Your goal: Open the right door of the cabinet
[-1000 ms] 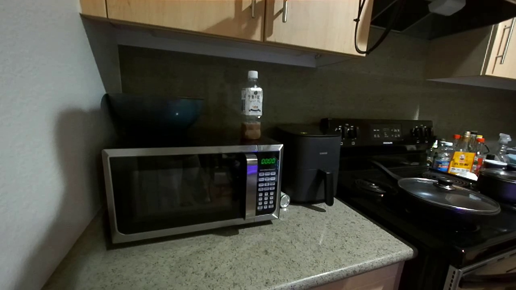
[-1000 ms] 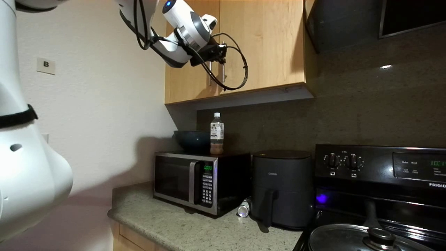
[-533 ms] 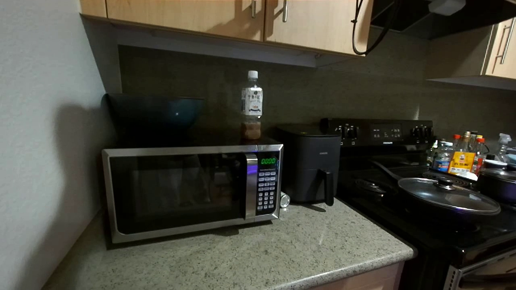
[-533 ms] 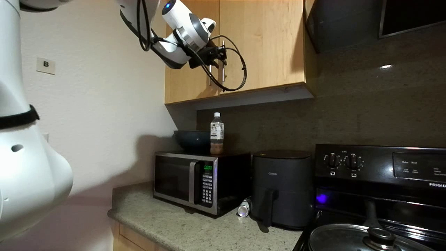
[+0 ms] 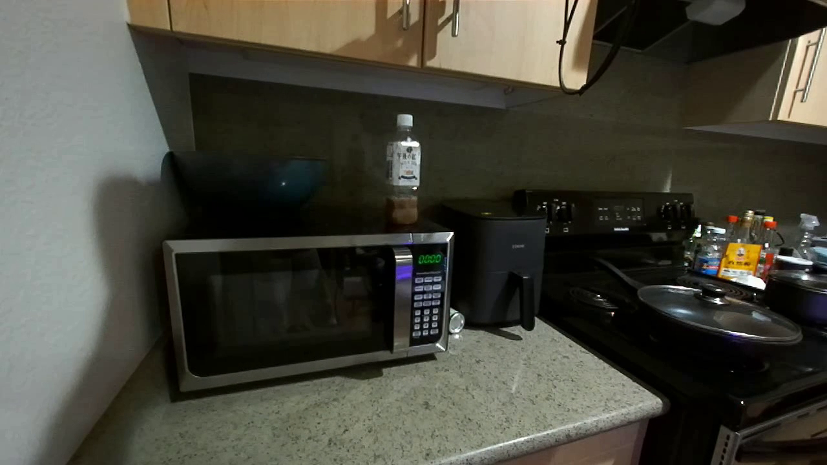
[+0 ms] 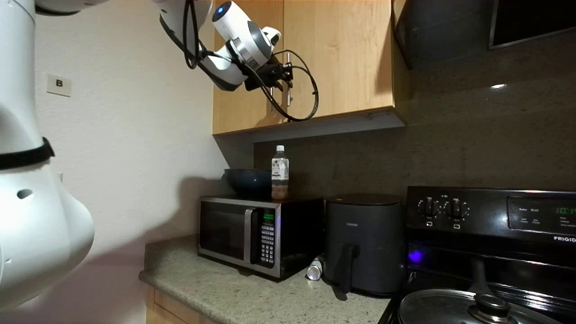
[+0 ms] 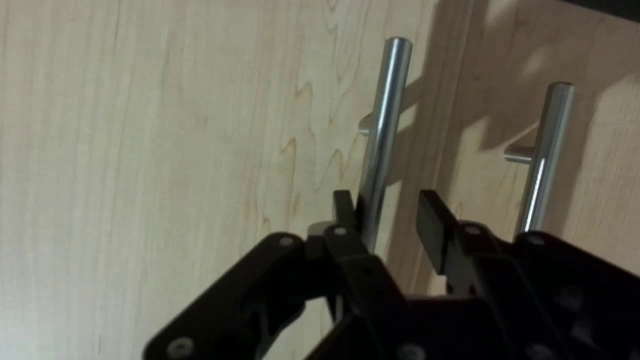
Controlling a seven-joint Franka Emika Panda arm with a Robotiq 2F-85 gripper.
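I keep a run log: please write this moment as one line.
right door: closed; gripper: open; door handle: seen between jaws in wrist view; contact: unclear; grasp: not yet made

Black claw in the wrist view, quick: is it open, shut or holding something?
Gripper: open, holding nothing; the right door's handle shows in its gap, but whether they touch cannot be told.

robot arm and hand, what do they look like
A smooth, rounded white arm with dark grey trim, a silver collar, a blue light, a black band and looping black cables. The black two-fingered hand has angular jointed links, round silvery screws and blocky fingertips.
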